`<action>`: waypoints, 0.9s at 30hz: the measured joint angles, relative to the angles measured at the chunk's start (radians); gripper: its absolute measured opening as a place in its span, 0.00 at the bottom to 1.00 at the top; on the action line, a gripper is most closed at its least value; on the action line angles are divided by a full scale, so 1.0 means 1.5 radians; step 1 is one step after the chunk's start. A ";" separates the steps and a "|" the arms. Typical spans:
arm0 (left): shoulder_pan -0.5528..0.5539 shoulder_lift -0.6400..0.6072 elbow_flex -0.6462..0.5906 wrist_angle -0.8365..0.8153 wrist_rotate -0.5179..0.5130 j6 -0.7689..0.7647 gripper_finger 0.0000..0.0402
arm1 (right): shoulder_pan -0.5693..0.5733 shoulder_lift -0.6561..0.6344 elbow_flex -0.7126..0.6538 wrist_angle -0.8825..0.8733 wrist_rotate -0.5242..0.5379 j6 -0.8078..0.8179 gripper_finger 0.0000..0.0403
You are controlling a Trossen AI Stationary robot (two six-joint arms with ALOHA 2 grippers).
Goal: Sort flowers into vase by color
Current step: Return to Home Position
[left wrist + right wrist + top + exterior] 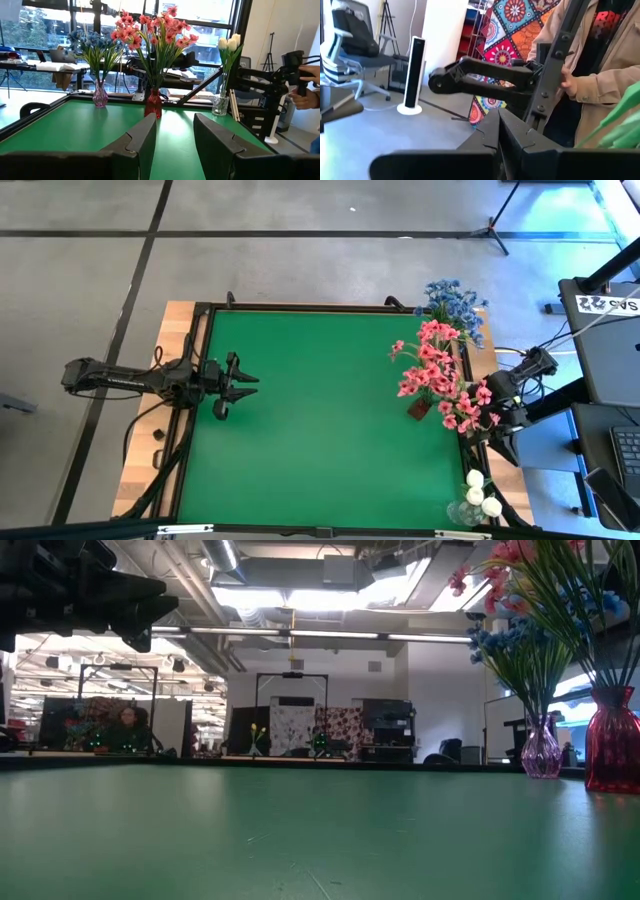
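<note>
All the flowers stand in vases along the table's right side. The blue sprays [455,302] are in a purple vase [100,95] at the far right corner. The pink sprays [435,372] fill a red vase [153,103]. White buds [480,492] sit in a clear vase [219,104] near the right near corner. My left gripper [238,380] hovers open over the table's left side, pointing at the vases and holding nothing. My right gripper [498,125] is shut and empty, off the table's right edge beside the pink flowers.
The green mat [320,420] is bare between my left gripper and the vases. A person in a beige jacket [600,75] stands beyond the table's right edge by my right arm [515,392], a hand [305,95] on a dark arm rig there.
</note>
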 joint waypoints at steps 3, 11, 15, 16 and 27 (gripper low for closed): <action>0.000 0.000 0.000 0.000 0.000 0.000 0.32 | -0.035 0.000 0.000 -0.007 -0.034 -0.013 0.02; 0.000 0.000 0.000 0.000 0.000 0.000 0.32 | -0.177 0.000 0.000 -0.082 -0.085 -0.035 0.02; 0.000 0.000 0.000 0.000 0.000 0.000 0.32 | -0.275 0.000 0.000 -0.186 -0.100 -0.109 0.02; 0.000 0.000 0.000 0.000 0.000 0.000 0.32 | -0.299 0.000 0.000 -0.213 -0.102 -0.129 0.02; 0.000 0.000 0.000 0.000 0.000 0.000 0.32 | -0.415 0.000 0.000 -0.298 -0.119 -0.205 0.02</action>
